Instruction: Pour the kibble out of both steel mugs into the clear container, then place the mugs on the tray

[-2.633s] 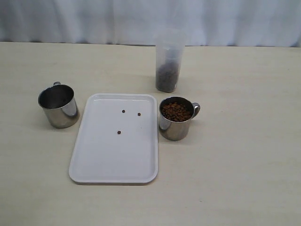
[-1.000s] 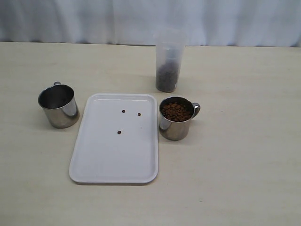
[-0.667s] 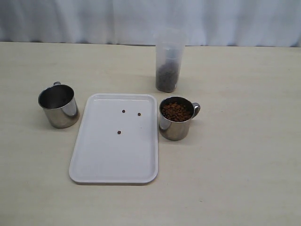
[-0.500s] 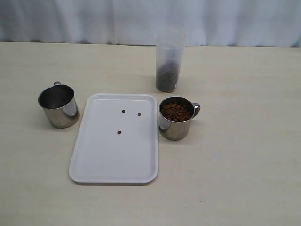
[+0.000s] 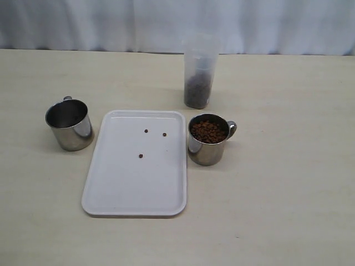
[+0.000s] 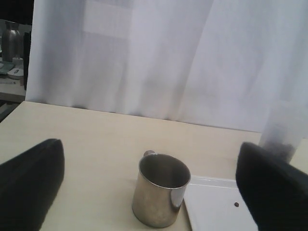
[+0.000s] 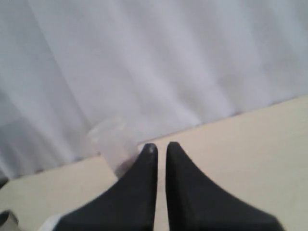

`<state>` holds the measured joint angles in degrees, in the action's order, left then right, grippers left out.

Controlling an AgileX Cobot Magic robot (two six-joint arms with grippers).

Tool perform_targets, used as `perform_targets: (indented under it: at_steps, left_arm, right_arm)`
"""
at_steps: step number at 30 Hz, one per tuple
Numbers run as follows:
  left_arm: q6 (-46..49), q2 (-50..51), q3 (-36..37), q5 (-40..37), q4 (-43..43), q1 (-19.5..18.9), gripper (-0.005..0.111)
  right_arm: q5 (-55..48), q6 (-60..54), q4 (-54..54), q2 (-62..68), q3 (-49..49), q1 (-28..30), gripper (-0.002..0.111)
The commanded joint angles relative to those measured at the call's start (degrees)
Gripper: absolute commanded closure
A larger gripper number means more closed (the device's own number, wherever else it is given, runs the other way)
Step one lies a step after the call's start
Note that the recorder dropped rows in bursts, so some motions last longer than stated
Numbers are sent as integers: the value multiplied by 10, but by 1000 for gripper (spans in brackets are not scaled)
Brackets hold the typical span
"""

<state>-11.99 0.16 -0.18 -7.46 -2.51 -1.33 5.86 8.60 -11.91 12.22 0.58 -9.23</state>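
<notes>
Left gripper (image 6: 150, 147): jaws spread wide, nothing held. Both dark fingers (image 6: 29, 187) are seen at the frame edges of the left wrist view, above the table (image 5: 277, 210), clear of everything.
Framed between those fingers, further out: the empty steel mug (image 6: 161, 190), upright, no contact with either finger.
Right gripper (image 7: 161, 147): clenched, only a thin slit left between the fingertips, nothing gripped. It is raised above the table and aimed toward the clear container (image 7: 113, 144), well apart from it.
Neither gripper is seen in the exterior view.

Layout from the exterior view:
- Empty steel mug (image 5: 69, 124) is stood on the table left of the tray (image 5: 133, 188), near it but apart, handle on the far side.
- Full steel mug (image 5: 208, 138) is stood just beside the tray's right edge; contact with the rim cannot be told. Handle is turned right. Kibble (image 5: 208, 131) is heaped close to the rim.
- Clear container (image 5: 198, 75) is upright behind the full mug, apart from it, near the curtain (image 5: 111, 22). Its lower part is filled with kibble.
- Tray lies flat at centre. Three loose pellets (image 5: 146, 131) are scattered on its far half; one is also caught in the left wrist view.
- No mug is on the tray.
</notes>
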Motion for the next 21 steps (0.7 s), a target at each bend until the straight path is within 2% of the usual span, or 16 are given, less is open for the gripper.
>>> perform_targets:
  at_steps: [1, 6, 10, 16, 18, 21]
  left_arm:
    - [-2, -2, 2, 4, 3, 0, 10]
    - [-2, -2, 2, 5, 3, 0, 10]
    - [-2, -2, 2, 5, 3, 0, 10]
    - [-2, -2, 2, 5, 3, 0, 10]
    - [-2, -2, 2, 5, 3, 0, 10]
    - [-2, -2, 2, 5, 3, 0, 10]
  right_arm:
    - [28, 6, 66, 132, 28, -98, 103]
    - [33, -20, 87, 315, 66, -199, 103]
    - [41, -37, 87, 460, 99, -243, 103]
    - [144, -41, 87, 627, 117, -254, 102]
    - [185, -47, 87, 664, 117, -254, 97]
    - [237, -53, 87, 716, 117, -254, 83]
